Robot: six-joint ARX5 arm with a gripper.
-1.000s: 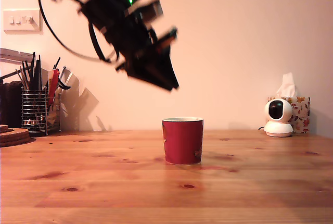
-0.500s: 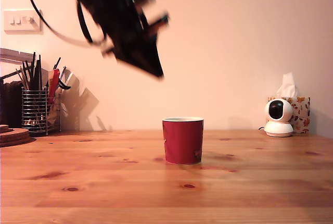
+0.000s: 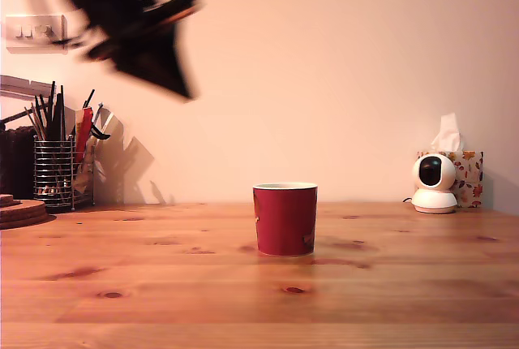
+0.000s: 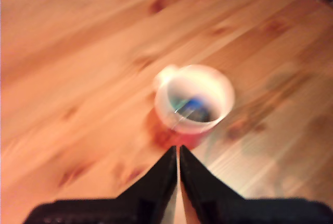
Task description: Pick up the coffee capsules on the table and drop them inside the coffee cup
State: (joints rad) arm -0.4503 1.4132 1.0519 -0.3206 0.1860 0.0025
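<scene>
The red coffee cup [image 3: 285, 219] with a cream rim stands upright in the middle of the pine table [image 3: 162, 284]. From the wrist view, blurred by motion, the cup [image 4: 193, 104] shows a pale inside with a dark blue coffee capsule [image 4: 195, 105] lying in it. My gripper [image 3: 185, 89] hangs high above the table at the exterior view's upper left, well away from the cup, blurred. In the wrist view the gripper [image 4: 178, 153] has its two black fingers almost together with nothing between them.
A wire-mesh utensil holder [image 3: 63, 172] full of dark utensils stands at the exterior view's far left, beside a round wooden board [image 3: 20, 211]. A white camera [image 3: 435, 183] and a tissue box [image 3: 464, 172] sit at the back right. A light switch [image 3: 32, 31] is on the wall.
The arm has risen and swung towards the exterior view's left, away from above the cup. The cup has not moved.
</scene>
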